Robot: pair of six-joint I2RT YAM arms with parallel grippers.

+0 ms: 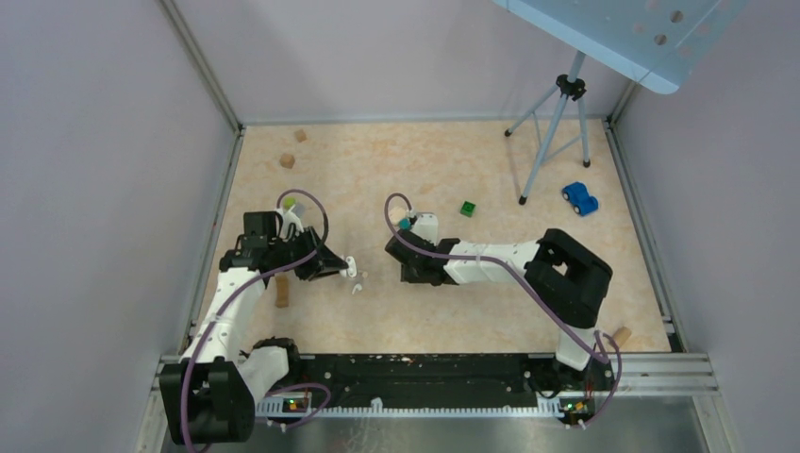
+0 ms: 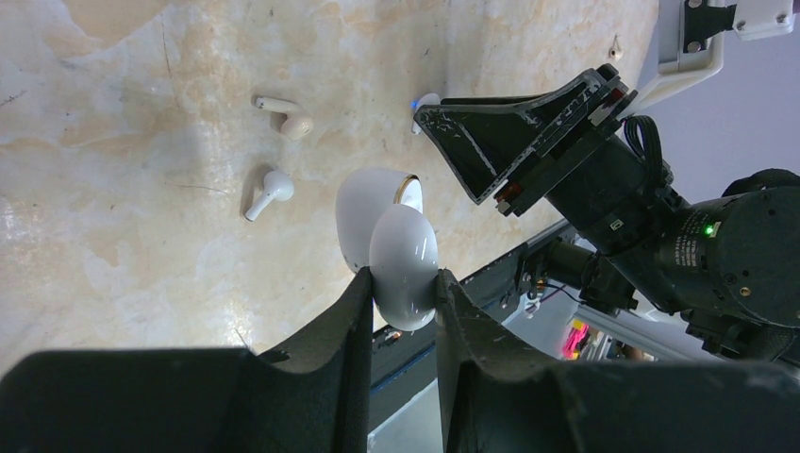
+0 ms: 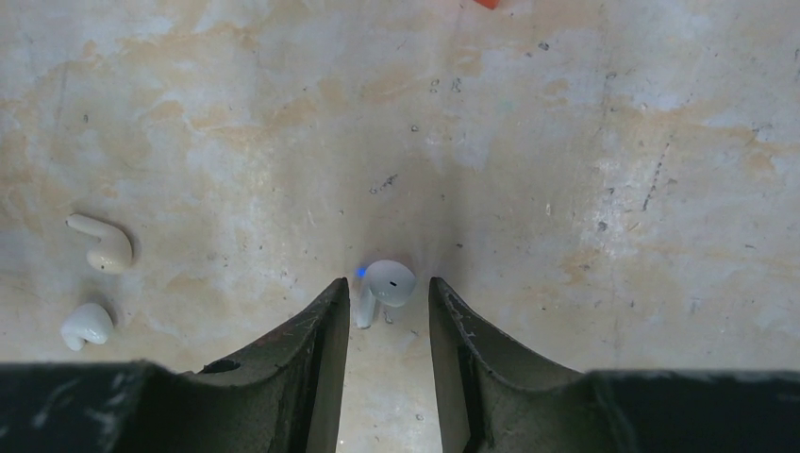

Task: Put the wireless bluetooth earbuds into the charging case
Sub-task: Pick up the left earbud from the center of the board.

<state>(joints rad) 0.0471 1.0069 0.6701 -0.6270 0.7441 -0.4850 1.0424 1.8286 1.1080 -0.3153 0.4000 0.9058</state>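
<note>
Earbud (image 3: 391, 281) between narrow right pincer (image 3: 387, 289) tips; left pincer (image 2: 403, 276) grips charging case (image 2: 400, 247); green cube (image 1: 468, 209) nearby

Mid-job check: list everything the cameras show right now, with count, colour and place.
small white short-stemmed plastic earbuds: 2, white, one on the table between the right fingers, the other on the table nearer the left fingers.
cream earbud-shaped plastic piece: 1, cream, beside that second earbud.
glossy rounded plastic charging case: 1, off-white, clamped in the left fingers.
tan wooden blocks: 4, tan, two far left, one by the left arm, one at the near right edge.
small green cube: 1, green, mid-table.
blue toy car: 1, blue, far right.
grey tripod: 1, grey, far right corner.
left fingers: 2, black, shut on the case.
right fingers: 2, black, open astride an earbud.
</note>
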